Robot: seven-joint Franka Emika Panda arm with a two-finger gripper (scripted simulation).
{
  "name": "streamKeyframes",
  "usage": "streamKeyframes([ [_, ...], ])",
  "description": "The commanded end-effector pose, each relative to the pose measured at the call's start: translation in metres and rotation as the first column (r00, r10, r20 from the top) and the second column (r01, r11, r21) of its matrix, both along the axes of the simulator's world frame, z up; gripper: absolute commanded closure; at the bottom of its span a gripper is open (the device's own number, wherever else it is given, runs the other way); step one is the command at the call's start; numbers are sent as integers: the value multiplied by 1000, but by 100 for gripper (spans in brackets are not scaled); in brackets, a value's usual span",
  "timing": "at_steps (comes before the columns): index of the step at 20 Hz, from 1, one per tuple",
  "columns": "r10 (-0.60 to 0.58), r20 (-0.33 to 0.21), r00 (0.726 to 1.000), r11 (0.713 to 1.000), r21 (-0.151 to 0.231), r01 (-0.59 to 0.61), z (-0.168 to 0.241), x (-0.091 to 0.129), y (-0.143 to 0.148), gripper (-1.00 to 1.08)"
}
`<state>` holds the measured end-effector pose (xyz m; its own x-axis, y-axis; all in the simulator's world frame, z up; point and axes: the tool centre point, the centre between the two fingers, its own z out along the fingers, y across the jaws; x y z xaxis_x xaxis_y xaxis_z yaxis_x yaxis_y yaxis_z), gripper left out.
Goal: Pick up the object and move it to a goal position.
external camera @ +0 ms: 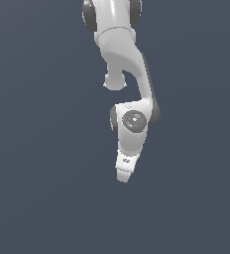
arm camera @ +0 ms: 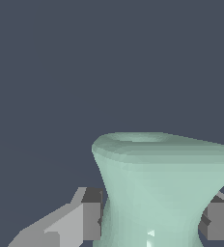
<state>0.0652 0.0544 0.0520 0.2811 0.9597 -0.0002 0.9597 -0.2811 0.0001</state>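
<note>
Plain slate-grey backdrop. Pincer (arm camera: 152, 222) fingers flank the pale mint-green spool-like block (arm camera: 157, 188) at its waist, apparently gripping; looks rigid, light, smooth.

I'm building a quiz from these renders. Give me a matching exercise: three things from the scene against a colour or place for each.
Things:
1. spool-like block
2. claw
3. arm

Descriptions:
A. white, reaches down from the top of the exterior view
B. pale mint green, pinched at the middle
C. grey fingers, one on each side of the block's waist

Pairs: 1-B, 2-C, 3-A
</note>
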Motion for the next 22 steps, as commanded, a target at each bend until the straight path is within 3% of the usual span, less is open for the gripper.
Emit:
streamKeyframes([
  [1, 0, 1, 1000, 1000, 0, 0, 1, 0, -1, 108],
  [12, -1, 1, 1000, 1000, -1, 1, 15, -16, -23, 108],
  [22, -1, 0, 1000, 1000, -1, 1, 55, -62, -86, 108],
])
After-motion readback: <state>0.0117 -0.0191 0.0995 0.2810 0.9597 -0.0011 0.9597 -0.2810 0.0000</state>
